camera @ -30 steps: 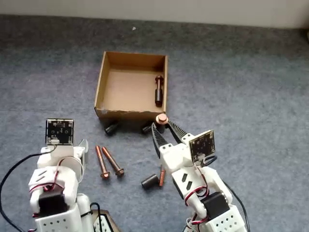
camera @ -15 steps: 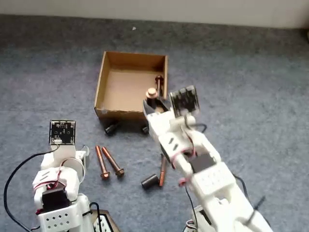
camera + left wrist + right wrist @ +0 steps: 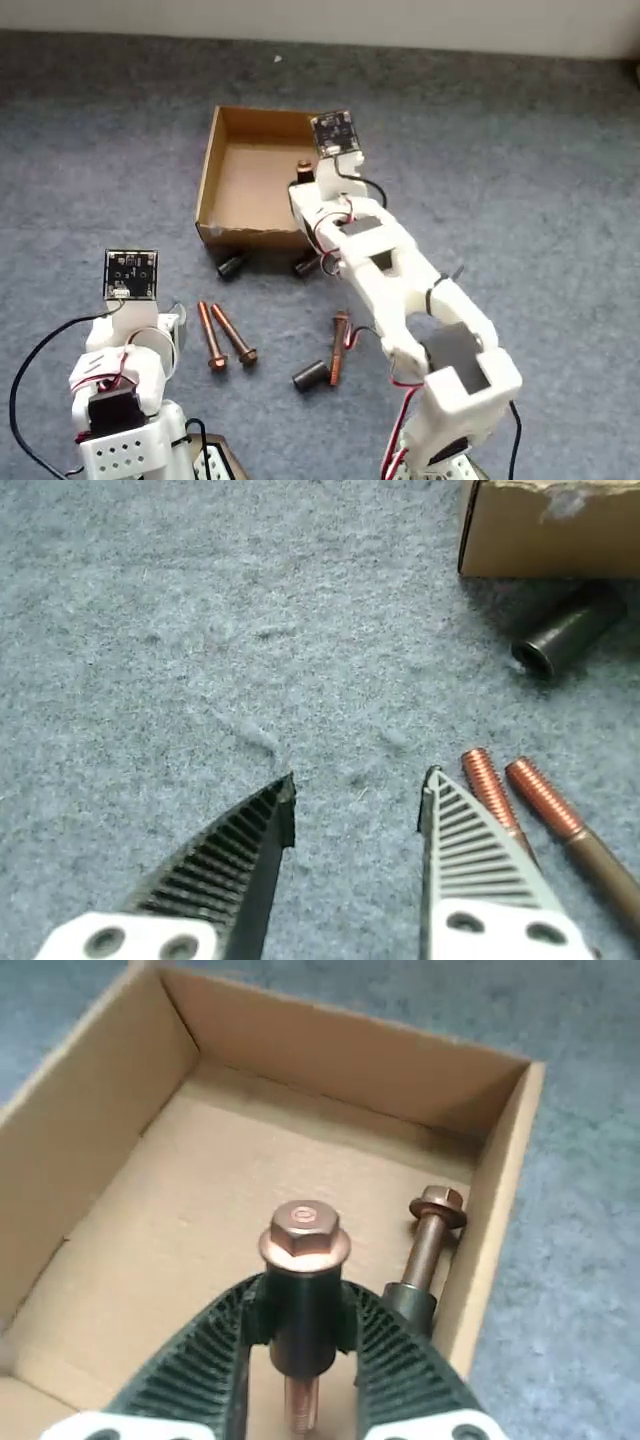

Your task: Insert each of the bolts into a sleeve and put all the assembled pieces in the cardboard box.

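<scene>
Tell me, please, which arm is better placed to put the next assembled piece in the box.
Right: the right tool is shut on an assembled piece over the cardboard box. The left tool hangs open and empty over carpet beside loose bolts.

R wrist: sleeve lower end hidden behind right gripper. L wrist: two bolts beside left gripper, cardboard box beyond, both cropped.

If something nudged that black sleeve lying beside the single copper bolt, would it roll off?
Likely a little: the sleeve is a round tube lying on its side, so a sideways nudge could roll it. The fuzzy carpet would probably stop it quickly. It looks rigid, so a squeeze shouldn't deform it.
</scene>
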`<state>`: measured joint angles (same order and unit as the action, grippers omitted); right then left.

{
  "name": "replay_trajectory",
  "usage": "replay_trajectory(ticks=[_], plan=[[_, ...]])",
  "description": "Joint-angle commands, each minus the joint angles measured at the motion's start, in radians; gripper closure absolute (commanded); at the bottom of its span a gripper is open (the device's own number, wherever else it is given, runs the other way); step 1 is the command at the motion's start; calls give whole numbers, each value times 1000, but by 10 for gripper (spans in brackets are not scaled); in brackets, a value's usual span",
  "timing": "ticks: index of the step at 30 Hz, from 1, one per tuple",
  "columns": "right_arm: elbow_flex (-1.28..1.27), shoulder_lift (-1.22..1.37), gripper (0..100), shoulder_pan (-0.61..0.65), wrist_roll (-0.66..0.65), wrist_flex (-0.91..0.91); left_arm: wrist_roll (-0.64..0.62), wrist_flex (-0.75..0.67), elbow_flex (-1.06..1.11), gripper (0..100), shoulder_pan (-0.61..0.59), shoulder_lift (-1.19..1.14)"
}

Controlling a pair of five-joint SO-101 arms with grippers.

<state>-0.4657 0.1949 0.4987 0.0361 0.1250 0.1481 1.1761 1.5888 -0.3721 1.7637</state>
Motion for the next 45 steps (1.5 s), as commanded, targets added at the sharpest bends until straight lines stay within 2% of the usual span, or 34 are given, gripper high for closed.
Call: replay_trajectory(ticks=[1,4,6,9,18,23,26,29,33,39,45], plan=[[120,5,966,-13,12,81,9,-20,-7,772,12,4],[219,-1,894,-10,18,265,9,-20,-7,772,12,4],[291,-15,870,-10,72,386,9,-20,-7,772,12,4],[387,-56,871,-12,140,575,9,-20,-5,772,12,4],[467,-257,872,-5,146,1009,9,-20,-5,772,12,4],[466,-295,872,62,146,1277,9,-20,-5,772,12,4],[461,-289,872,119,147,1363,9,-20,-5,772,12,4],[390,-291,872,162,247,1319,9,-20,-5,772,12,4],[248,-291,872,213,404,1125,9,-20,-5,772,12,4],[67,-288,872,203,477,789,9,-20,-5,772,12,4],[24,-286,872,189,543,700,9,-20,-5,772,12,4]])
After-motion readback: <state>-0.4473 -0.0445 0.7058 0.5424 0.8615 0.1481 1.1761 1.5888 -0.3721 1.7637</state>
